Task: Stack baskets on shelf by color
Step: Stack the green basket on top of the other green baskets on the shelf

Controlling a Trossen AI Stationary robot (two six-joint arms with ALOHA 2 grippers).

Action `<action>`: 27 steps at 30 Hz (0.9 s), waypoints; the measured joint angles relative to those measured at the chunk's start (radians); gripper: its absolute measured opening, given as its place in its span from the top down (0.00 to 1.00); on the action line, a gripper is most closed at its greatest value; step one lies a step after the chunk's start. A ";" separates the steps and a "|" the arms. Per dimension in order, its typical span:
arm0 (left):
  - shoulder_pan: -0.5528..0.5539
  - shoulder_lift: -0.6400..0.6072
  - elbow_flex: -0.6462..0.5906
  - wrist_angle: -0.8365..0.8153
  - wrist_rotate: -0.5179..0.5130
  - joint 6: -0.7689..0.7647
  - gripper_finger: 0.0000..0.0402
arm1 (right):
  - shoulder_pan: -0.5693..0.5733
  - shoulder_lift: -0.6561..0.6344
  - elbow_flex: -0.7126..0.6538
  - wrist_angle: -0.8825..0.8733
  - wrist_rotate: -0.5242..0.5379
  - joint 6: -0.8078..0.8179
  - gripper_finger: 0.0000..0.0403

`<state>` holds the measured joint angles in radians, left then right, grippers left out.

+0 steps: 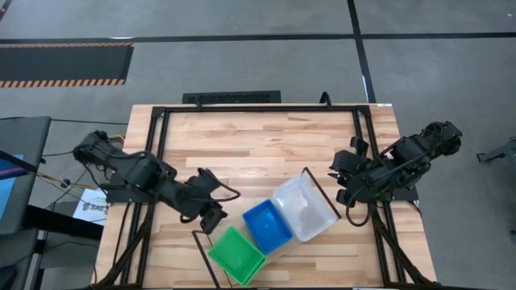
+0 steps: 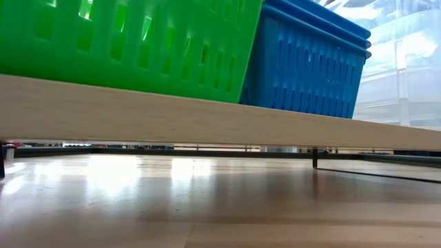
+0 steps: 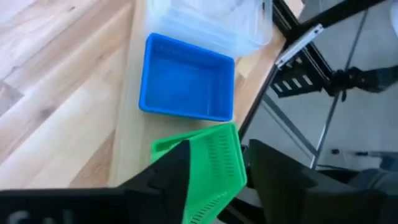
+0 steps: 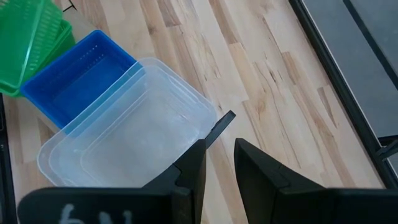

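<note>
Nested baskets sit in a row on the shelf (image 1: pixel 316 221), which lies slantwise across the near part of the surface (image 1: pixel 242 141): the green baskets (image 1: pixel 236 255) at one end, the blue baskets (image 1: pixel 268 225) in the middle, the clear basket (image 1: pixel 305 207) at the far end, each touching its neighbour. In the low view the green and blue ones rest flat on the plank.

These look like thin moulded plastic: light, fairly stiff at the rim, springy in the perforated walls, and smooth enough to slip under a loose pinch. I judge the best hold to be across one upright wall just below the rim, one finger inside and one outside. The clear one looks doubled or thick-lipped, so a deeper bite would suit it.

The left hand (image 1: pixel 211 216) hangs just beside the green baskets with its fingers (image 3: pixel 168 177) spread and nothing between them. The right hand (image 1: pixel 345 184) hovers near the clear basket, fingers parted a little and empty.
</note>
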<state>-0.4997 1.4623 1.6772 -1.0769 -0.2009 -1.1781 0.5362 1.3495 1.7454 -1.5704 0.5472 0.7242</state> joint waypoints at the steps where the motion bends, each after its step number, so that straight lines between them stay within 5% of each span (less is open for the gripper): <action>1: -0.008 0.001 0.000 -0.005 -0.011 -0.012 0.61 | 0.000 0.000 0.000 0.000 0.000 0.000 0.74; 7: -0.023 0.068 -0.001 -0.044 0.054 -0.108 0.50 | 0.000 0.000 0.000 0.000 0.000 0.000 0.74; 27: -0.067 0.309 -0.005 -0.084 0.179 -0.138 0.51 | 0.000 0.000 0.000 0.003 0.000 0.001 0.74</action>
<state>-0.5667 1.7711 1.6718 -1.1610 -0.0223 -1.3160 0.5362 1.3498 1.7454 -1.5672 0.5468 0.7250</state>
